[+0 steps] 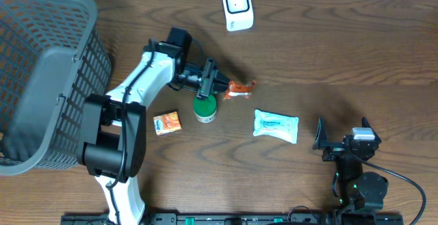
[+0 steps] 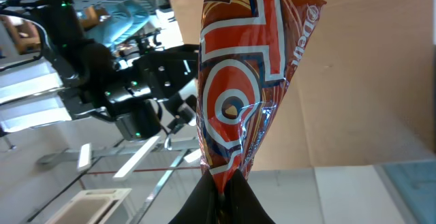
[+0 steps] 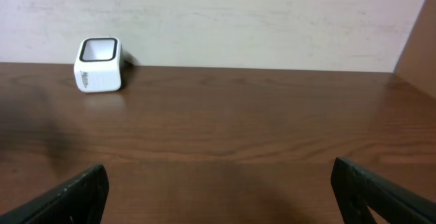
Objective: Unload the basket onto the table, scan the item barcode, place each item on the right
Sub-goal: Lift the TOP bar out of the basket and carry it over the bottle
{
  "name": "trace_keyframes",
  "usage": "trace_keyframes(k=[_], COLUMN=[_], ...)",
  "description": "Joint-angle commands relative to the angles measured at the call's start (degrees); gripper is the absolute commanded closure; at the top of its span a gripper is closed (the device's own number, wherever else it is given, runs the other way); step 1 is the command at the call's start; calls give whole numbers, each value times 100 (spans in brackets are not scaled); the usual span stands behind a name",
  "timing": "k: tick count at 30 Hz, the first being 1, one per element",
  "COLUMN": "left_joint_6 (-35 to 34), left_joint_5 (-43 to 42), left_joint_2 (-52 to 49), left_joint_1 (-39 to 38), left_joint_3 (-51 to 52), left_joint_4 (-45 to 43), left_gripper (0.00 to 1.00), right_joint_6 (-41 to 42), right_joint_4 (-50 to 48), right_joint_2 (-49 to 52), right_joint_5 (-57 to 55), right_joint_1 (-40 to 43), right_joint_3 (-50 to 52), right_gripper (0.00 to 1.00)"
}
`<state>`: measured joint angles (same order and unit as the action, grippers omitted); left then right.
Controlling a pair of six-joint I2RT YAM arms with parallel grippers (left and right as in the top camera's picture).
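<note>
The left hand (image 1: 220,86) pinched the orange snack packet (image 1: 241,88) by its end, the rest jutting past its fingertips; so slim a grip could let it swivel, hiding any barcode from the distant scanner (image 1: 237,7).

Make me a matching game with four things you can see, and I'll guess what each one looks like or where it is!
Things:
1. basket
2. scanner
3. snack packet
4. wipes pack

Looks or place:
A. white, with a black-framed window
B. pale blue and white, lying flat
C. grey, with mesh walls
D. orange, pinched in the left gripper

Right pairs: 1-C, 2-A, 3-D, 4-B
</note>
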<state>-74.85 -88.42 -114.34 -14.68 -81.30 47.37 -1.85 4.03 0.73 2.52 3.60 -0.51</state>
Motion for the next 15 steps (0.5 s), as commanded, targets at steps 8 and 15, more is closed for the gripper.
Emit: trace_keyframes(k=[8,15], left_joint_6=[85,588], left_joint_5=[-83,59], left_joint_2=[0,0], left_joint_1=[376,450], left_joint_3=[24,24], left_joint_4=[15,13], left_gripper=[93,92], right_joint_6=[96,96], right_joint_4=[9,11], right_joint_2=[-13,-13], right_joint_5=[-52,-52], right_joint_1=[50,50], right_joint_3=[20,20], right_gripper=[1,1])
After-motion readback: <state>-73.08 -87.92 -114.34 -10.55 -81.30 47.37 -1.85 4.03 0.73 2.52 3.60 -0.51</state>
